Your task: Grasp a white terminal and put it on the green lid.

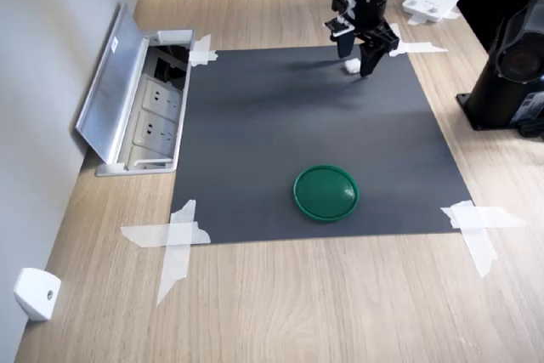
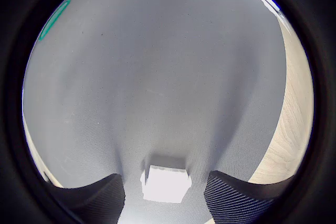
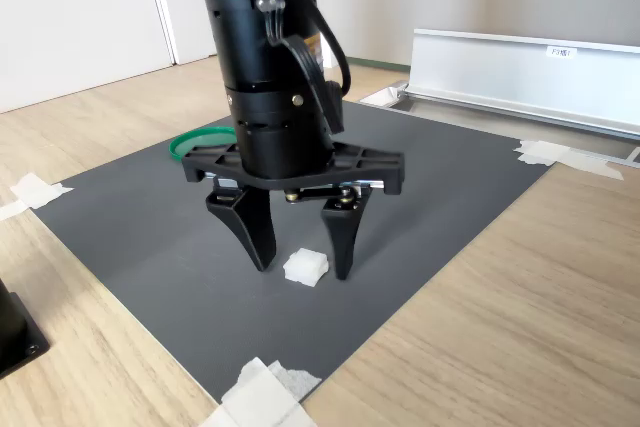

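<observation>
The black two-fingered gripper (image 3: 300,265) is standing with its jaws wide and unclosed around the tiny white cubic plastic terminal (image 3: 306,266), which is lying on the dark grey mat (image 1: 280,133) near its far edge in the first exterior view, well apart from the round dark green plastic lid (image 1: 325,192). In my judgement the block is sitting about midway between the fingers. The wrist view is showing that; the first exterior view is hiding it.

terminal (image 3: 305,267) on mat (image 3: 450,207) — between claw (image 3: 302,259) fingers, lid (image 1: 325,192) well apart
</observation>
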### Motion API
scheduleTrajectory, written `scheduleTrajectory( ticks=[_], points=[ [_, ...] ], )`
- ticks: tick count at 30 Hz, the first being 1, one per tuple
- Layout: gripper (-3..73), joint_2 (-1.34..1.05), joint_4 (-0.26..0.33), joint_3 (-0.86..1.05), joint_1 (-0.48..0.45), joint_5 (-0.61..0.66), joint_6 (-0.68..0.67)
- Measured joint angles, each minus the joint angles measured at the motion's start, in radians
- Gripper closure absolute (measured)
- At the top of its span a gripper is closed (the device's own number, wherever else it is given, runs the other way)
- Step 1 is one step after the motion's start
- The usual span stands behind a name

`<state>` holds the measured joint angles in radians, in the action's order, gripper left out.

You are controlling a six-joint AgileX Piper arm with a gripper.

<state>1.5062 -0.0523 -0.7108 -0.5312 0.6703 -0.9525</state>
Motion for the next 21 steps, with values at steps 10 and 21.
scheduleTrajectory(
  ticks=[10,21],
  points=[
    [6.1,0.029,0.001,0.0,0.0,-0.005,0.001],
    [35.3,0.031,-0.001,0.0,0.0,-0.012,-0.009]
  ],
)
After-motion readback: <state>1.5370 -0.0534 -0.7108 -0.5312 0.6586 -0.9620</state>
